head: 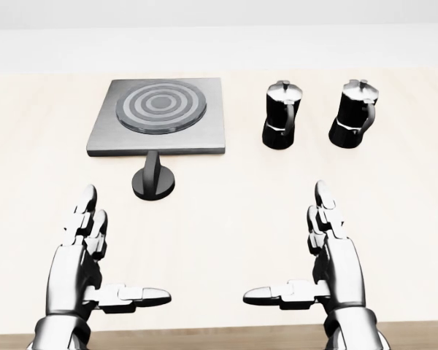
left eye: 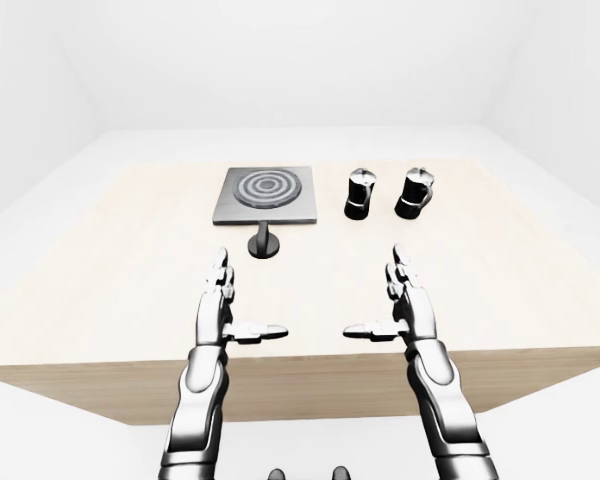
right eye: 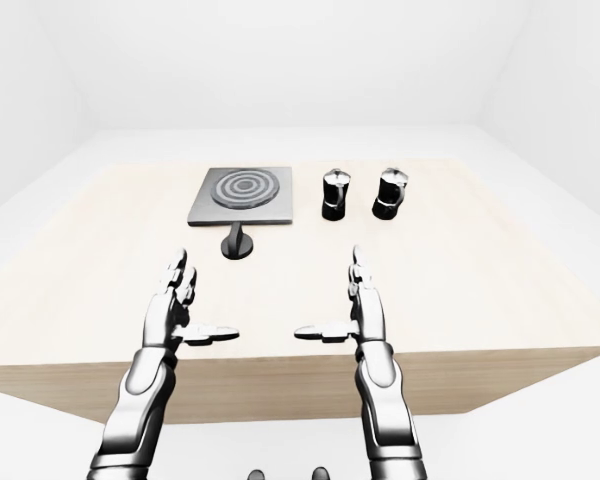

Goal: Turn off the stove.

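We list, taking the stove (head: 158, 117) as landmark:

1. Stove: a grey square plate with a ringed burner, lying flat on the pale wooden worktop (head: 226, 219).
2. Knob (head: 153, 179): black, round-based, touching the stove's lower edge in the head view.
3. Two black-and-silver moka pots, right of the stove: the nearer pot (head: 281, 115) just beside it, the farther pot (head: 354, 114) beyond.
4. Left robot hand (head: 87, 266): below the stove, apart from the knob, fingers spread, thumb pointing inward, holding nothing.
5. Right robot hand (head: 321, 266): below and right of the stove, likewise spread and holding nothing.
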